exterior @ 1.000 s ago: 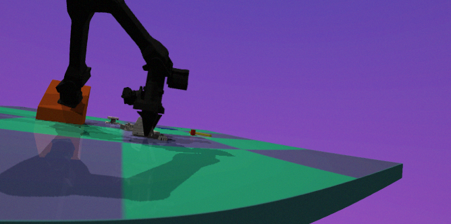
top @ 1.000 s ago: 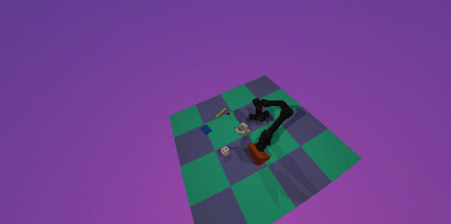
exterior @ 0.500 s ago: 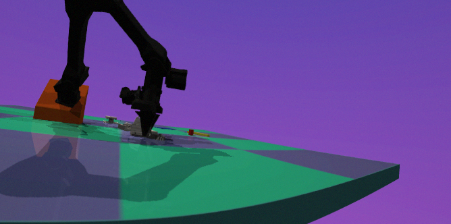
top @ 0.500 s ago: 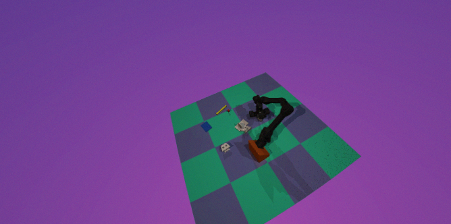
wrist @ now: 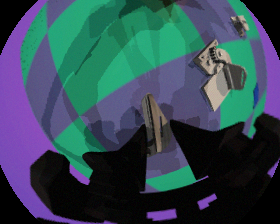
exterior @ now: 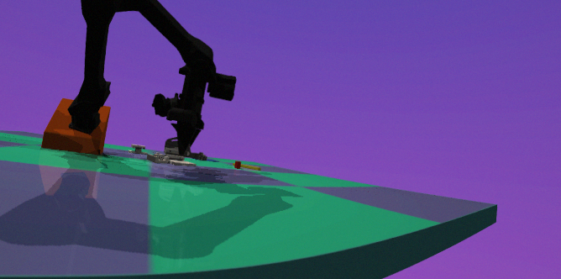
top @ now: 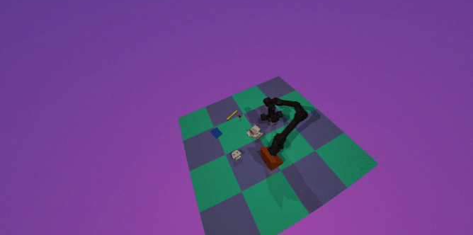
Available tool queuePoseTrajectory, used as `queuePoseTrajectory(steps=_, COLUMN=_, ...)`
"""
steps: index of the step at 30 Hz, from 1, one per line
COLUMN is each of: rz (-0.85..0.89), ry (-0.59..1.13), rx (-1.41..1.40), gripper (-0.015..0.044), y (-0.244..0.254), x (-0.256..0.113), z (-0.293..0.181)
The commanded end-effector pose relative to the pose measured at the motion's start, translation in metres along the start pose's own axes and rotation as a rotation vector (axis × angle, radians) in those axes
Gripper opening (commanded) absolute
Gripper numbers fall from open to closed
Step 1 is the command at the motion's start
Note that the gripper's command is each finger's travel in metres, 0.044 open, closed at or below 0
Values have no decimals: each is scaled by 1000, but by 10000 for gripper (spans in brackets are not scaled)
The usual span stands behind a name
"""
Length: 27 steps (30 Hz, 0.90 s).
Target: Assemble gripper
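Note:
My gripper (top: 272, 121) (exterior: 183, 152) (wrist: 157, 124) points down, low over the board, and is shut on a pale, narrow jaw. This jaw (wrist: 152, 117) shows between the fingertips in the wrist view; its far end sticks out past them. The pale gripper base (top: 254, 132) (wrist: 209, 59) lies to one side of the gripper, with some gear teeth showing. A dark grey curved piece (wrist: 237, 77), apparently the other jaw, lies against it; whether it is on a pin I cannot tell. A small pale part (top: 236, 154) (wrist: 239, 25), apparently the housing plate, lies apart from the base.
A yellow stick (top: 232, 115) (exterior: 253, 167) and a small red piece (top: 239, 115) (exterior: 238, 165) lie beyond the base. A blue square (top: 217, 132) (wrist: 256, 95) lies farther to the side. The arm stands on an orange block (top: 270, 159) (exterior: 73, 139).

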<state>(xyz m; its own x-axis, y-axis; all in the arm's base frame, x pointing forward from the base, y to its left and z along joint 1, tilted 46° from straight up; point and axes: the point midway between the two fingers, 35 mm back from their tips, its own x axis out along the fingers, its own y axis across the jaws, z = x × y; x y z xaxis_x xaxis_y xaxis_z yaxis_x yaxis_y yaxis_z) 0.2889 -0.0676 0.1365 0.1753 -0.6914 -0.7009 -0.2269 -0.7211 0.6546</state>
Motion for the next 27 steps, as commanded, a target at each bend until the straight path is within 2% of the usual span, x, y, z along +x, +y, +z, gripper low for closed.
queuePoseTrajectory(steps=1, rz=2, ry=12, rx=6, gripper=134, y=1, x=-18, z=-2)
queuePoseTrajectory(steps=9, rz=3, ry=13, rx=4, gripper=134, y=2, x=-41, z=0)
queuePoseTrajectory(steps=20, rz=3, ry=13, rx=9, gripper=134, y=2, x=-43, z=0)
queuePoseTrajectory(steps=27, rz=-10, ry=11, rx=173, gripper=134, y=-14, x=-43, z=6)
